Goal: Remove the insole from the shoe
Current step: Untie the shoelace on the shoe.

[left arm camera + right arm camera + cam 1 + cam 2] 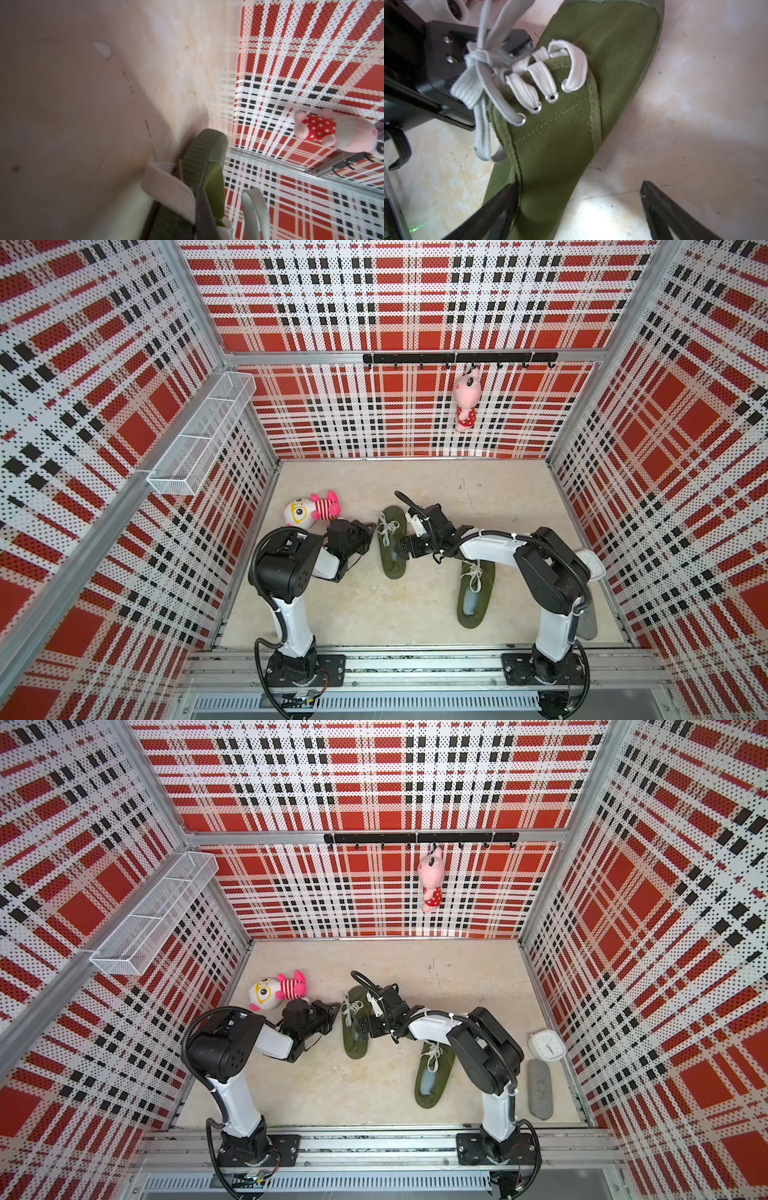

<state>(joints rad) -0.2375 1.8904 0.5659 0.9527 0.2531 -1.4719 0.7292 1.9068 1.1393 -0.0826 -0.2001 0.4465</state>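
Note:
An olive canvas shoe [391,545] [355,1029] with white laces [527,87] lies on the floor between both arms. A pale insole [392,556] shows dimly in its opening. My left gripper [372,529] [205,200] is shut on the shoe's laced edge, with its dark finger [204,214] against green canvas and lace. My right gripper [402,549] [578,187] is open and straddles the shoe's side wall. One of its fingers [500,207] is inside the opening and the other stands outside over the floor.
A second olive shoe [475,593] lies under the right arm. A grey oblong pad [539,1090] and a white clock [547,1045] sit by the right wall. One plush toy lies behind the left gripper. Another plush [467,400] hangs on the hook rail, and a wire basket [203,433] hangs on the left wall.

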